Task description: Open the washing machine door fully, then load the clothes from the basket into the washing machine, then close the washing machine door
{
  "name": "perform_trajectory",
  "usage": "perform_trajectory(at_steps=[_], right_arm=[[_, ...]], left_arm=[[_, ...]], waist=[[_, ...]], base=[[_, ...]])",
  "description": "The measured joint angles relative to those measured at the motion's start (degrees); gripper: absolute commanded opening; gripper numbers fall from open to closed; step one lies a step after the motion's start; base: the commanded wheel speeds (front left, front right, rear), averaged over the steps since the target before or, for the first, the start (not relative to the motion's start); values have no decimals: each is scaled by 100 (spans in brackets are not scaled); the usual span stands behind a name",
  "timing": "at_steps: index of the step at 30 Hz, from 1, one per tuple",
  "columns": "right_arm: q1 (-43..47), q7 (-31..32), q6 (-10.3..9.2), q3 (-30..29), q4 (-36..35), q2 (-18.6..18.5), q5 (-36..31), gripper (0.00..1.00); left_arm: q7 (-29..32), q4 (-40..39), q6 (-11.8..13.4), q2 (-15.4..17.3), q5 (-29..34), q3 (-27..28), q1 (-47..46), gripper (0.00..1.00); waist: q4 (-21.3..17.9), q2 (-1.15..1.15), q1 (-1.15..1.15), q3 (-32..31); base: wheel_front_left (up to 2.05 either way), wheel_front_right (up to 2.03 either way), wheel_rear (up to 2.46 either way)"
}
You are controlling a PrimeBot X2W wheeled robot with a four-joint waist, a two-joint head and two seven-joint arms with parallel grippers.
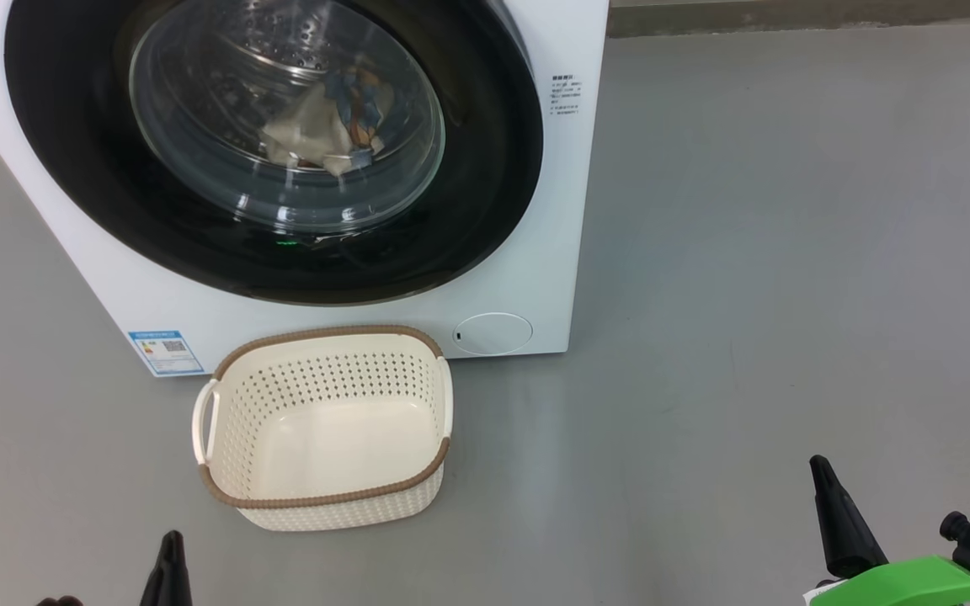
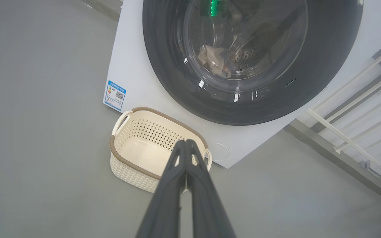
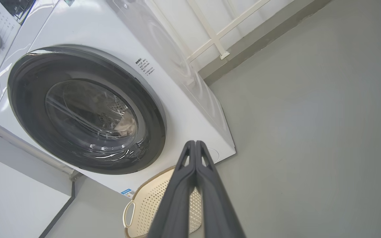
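The left gripper (image 1: pixel 172 539) and right gripper (image 1: pixel 822 465) are hanging pressed together, empty; the shut door (image 1: pixel 485 168) is lying ahead, nearer the left one.

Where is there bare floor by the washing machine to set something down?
The widest free patch is floor right of the washing machine and the basket, down to the right gripper. A narrower strip lies between the basket's near rim and the left gripper. It is tight where the basket sits close before the machine's front, below the door.
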Motion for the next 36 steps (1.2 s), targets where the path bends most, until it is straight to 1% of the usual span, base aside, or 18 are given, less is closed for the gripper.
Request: perform_trajectory(at_steps=[36], right_arm=[[-203, 599, -1, -207, 116, 76, 2123, 0]], left_arm=[[603, 240, -118, 19, -2375, 87, -356, 0]], waist=[[-120, 0, 0, -5]], base=[[0, 0, 0]])
